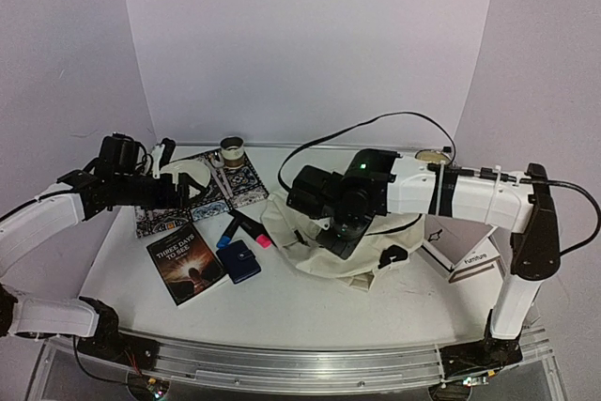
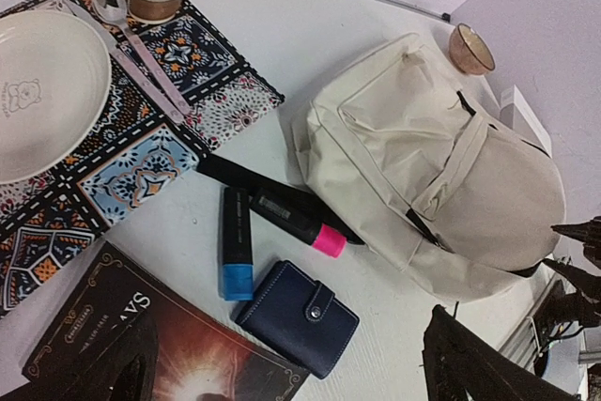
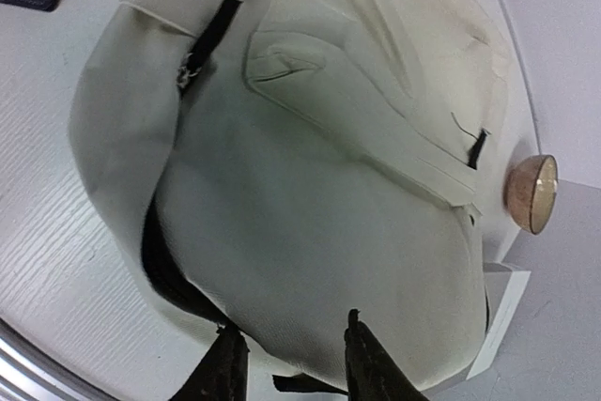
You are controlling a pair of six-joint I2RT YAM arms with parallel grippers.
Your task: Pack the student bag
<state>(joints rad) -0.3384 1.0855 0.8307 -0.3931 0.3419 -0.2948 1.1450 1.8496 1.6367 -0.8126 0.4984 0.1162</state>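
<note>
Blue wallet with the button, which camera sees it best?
The left wrist view: the blue wallet lies whole and close, snap tab showing, beside the blue-capped marker. The top external view shows it small, next to the book. The right wrist view is mostly student bag, with only a dark corner at top left, maybe the wallet.

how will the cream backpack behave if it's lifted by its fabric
Probably floppy: the backpack lies slumped and creased, so it would likely sag around a pinch. Its soft, wrinkled front suggests little inside, so it is probably light.
</note>
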